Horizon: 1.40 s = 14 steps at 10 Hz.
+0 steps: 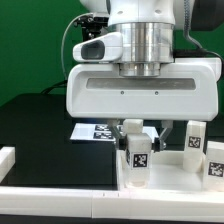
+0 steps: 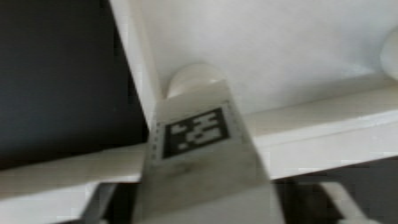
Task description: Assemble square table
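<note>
White plastic leg [image 1: 139, 156] stands upright on the tabletop [image 1: 170, 172], straddled by the tool [image 1: 139, 135]; whether the fingers grip it I cannot tell. Three more legs [image 1: 193, 139] stand at the other corners.

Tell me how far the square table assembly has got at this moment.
Done: three other legs already stand in the table top's corners, two of them at the exterior view's right.
In hand: the gripper straddles a tagged leg by the table top; whether the jaws already grip it is unclear.
Left: apparently screwing that leg fully into the top.
</note>
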Motion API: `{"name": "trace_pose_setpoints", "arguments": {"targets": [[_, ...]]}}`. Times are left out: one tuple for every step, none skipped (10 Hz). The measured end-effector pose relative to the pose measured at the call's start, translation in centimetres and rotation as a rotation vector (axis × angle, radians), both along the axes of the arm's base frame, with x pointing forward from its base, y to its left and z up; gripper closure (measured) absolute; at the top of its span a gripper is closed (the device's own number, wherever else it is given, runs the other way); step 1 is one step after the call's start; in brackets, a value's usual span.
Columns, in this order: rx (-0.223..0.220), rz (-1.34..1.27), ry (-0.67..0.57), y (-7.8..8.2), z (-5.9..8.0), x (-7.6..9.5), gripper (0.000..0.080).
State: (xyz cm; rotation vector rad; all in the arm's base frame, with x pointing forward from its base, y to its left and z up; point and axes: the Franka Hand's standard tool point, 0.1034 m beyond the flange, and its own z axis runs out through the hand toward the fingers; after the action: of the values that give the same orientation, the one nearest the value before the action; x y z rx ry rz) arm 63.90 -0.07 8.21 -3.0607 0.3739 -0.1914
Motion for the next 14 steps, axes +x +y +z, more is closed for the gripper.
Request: {"name": "trace_pose_setpoints", "arguments": {"targets": [[0.008, -0.074, 0.003, -0.13, -0.02, -0.01, 0.0515], [0.015, -0.133, 0.005, -0.20, -0.05, -0.02, 0.0515], [0.021, -0.183, 0.007, -0.25, -0.06, -0.02, 0.0515], [0.030, -0.265, 0.010, -0.30, -0.10, -0.03, 0.0515], [0.037, -0.363, 0.012, -0.37, -0.12, -0.06, 0.0515], [0.063, -0.536, 0.017, -0.54, -0.16, -0.11, 0.0515], [0.092, -0.706, 0.026, -0.69, -0.20, -0.18, 0.0515], [0.104, -0.813, 0.038, -0.73, -0.20, -0.18, 0.0515], [0.134, -0.987, 0.040, -0.80, -0.26, -0.25, 0.0515], [0.154, -1.121, 0.035, -0.71, -0.29, -0.42, 0.0514], [0.160, -1.213, 0.041, -0.53, -0.27, -0.51, 0.0514], [0.163, -1.267, 0.042, -0.35, -0.27, -0.55, 0.0514], [0.161, -1.265, 0.041, -0.31, -0.27, -0.56, 0.0506], [0.158, -1.255, 0.041, -0.32, -0.35, -0.59, 0.0506]]}}
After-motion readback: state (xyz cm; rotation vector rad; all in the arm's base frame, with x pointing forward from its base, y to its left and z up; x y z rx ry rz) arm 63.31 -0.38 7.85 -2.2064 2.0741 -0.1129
